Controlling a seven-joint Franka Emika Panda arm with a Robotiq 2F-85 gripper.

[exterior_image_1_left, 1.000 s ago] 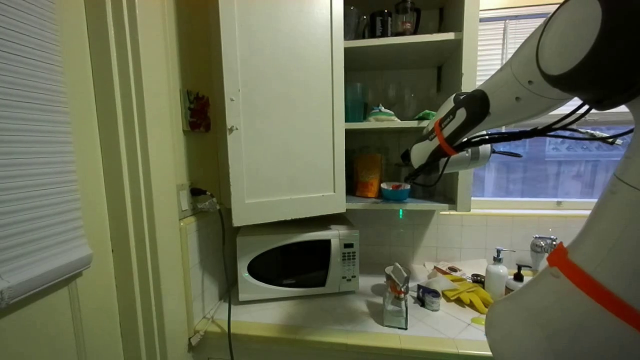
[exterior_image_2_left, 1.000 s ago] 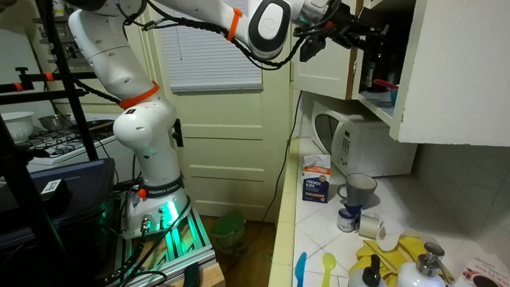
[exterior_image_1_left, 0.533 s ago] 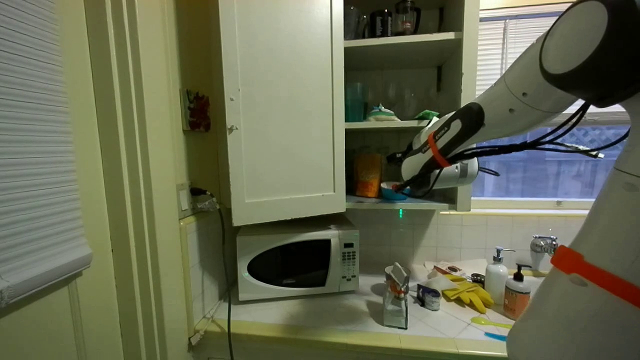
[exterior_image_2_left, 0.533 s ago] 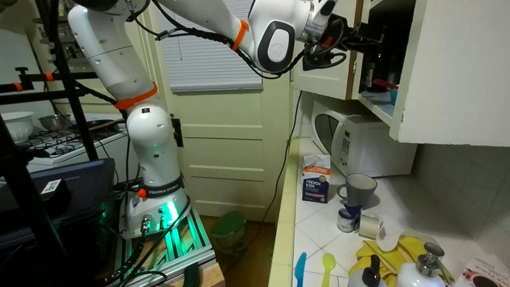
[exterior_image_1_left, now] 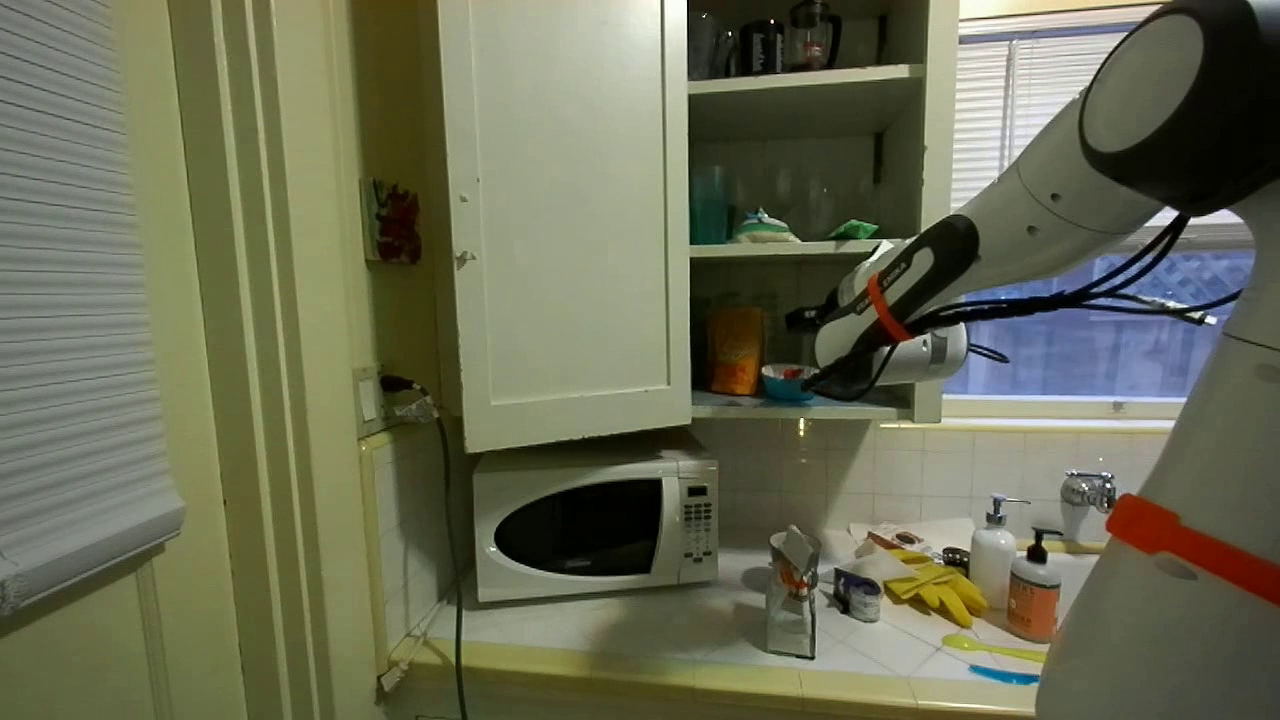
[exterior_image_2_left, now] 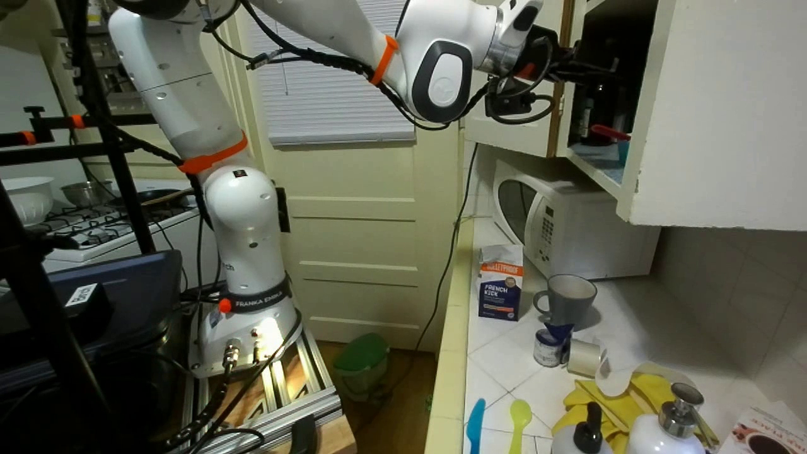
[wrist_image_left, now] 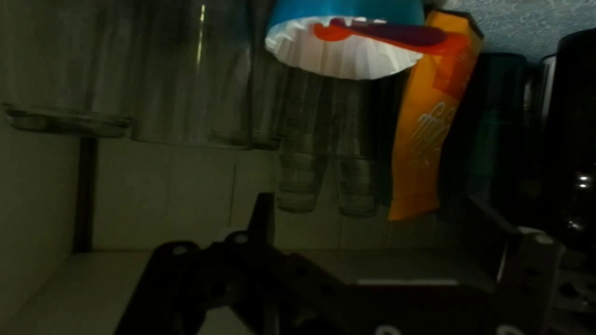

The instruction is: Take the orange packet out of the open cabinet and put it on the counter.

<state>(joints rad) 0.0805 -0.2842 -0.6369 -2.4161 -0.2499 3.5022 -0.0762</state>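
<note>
Nearest in the wrist view, the jaws stand wide apart, blurred and almost black, gripping nothing. Past them comes the packet (wrist_image_left: 430,114), upright and low in the cabinet (exterior_image_1_left: 936,160): bright orange, slim, with looping white script too dim to read, a redder patch near its base and a dark lower edge. It appears upside down, its top showing between the two tips, closer to the one on the picture's right; the depth between them is hard to judge. A blue bowl (wrist_image_left: 344,60) with a fluted white inside stands just beside it, and a red and purple utensil (wrist_image_left: 396,35) lying across the bowl covers a little of the packet's lower part. Farther back, glasses (wrist_image_left: 300,186) fade into the gloom, and the shapes (wrist_image_left: 572,139) on the packet's other side are too dark to name. In an exterior view the arm (exterior_image_1_left: 1070,190) masks most of the jaws and one end of the worktop (exterior_image_1_left: 610,625), opposite the end where a microwave (exterior_image_1_left: 590,525) sits. In an exterior view the cabinet's side panel (exterior_image_2_left: 725,120) hides the packet, and the jaws blur into shadow.
</note>
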